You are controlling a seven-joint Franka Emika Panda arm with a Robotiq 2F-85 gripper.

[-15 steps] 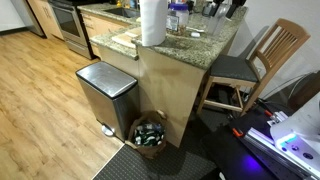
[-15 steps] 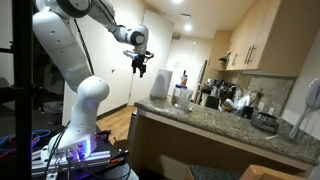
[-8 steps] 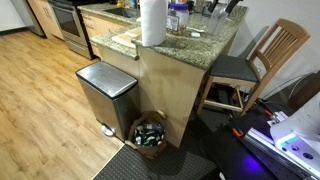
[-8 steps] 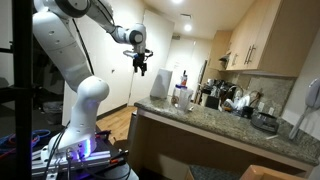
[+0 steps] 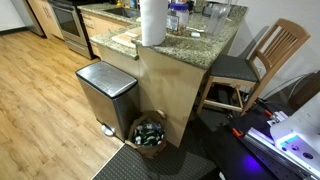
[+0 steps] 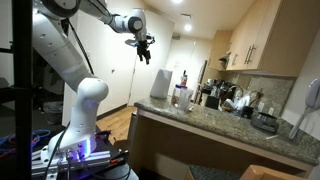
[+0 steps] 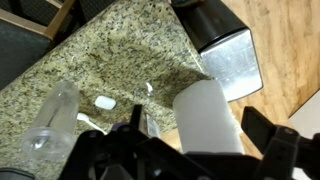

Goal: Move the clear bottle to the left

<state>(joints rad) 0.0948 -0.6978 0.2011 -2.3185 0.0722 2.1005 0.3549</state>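
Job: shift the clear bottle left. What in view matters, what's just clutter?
Job: slim transparent colourless bottle; dark Robotiq gripper, raised above the speckled granite counter.
Clutter: white paper-towel roll; clear jar with blue lid; stainless steel bin; wooden chair.

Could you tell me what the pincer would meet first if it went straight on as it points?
Probably the paper-towel roll, framed by the pincer in the wrist view; the clear bottle stands aside. Depth is unclear.
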